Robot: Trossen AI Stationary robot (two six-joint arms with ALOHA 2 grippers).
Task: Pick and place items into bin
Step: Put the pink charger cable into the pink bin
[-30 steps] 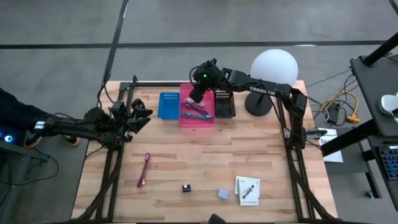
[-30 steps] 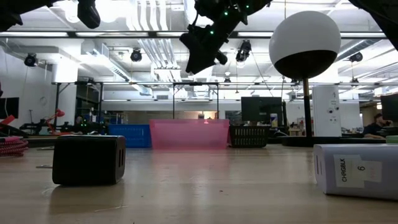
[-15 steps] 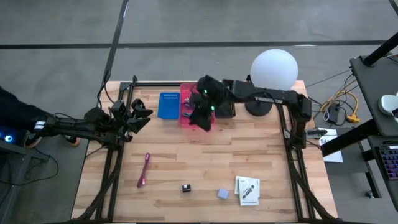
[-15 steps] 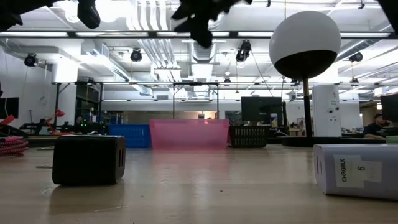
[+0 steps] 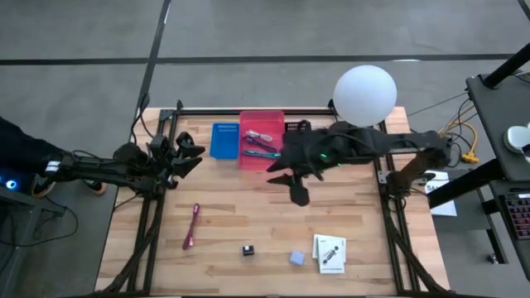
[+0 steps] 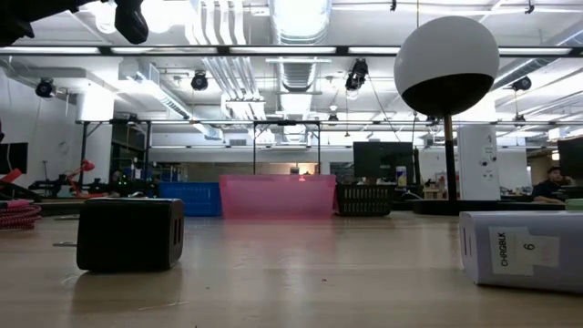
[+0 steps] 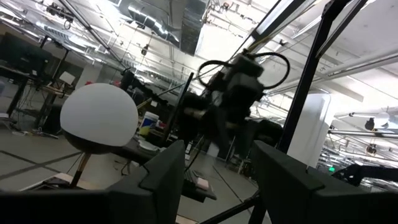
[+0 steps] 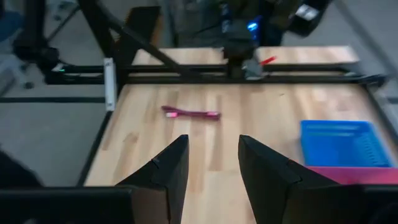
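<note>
Magenta strap (image 8: 191, 114) lies well beyond the right gripper's (image 8: 211, 163) open, apparently empty jaws.

Bright overhead ceiling lights (image 6: 301, 14) — glare above, motion-blurred right arm (image 5: 331, 153).

Right arm (image 5: 331, 153) blurred; bin contents (image 5: 259, 141) distinct
</note>
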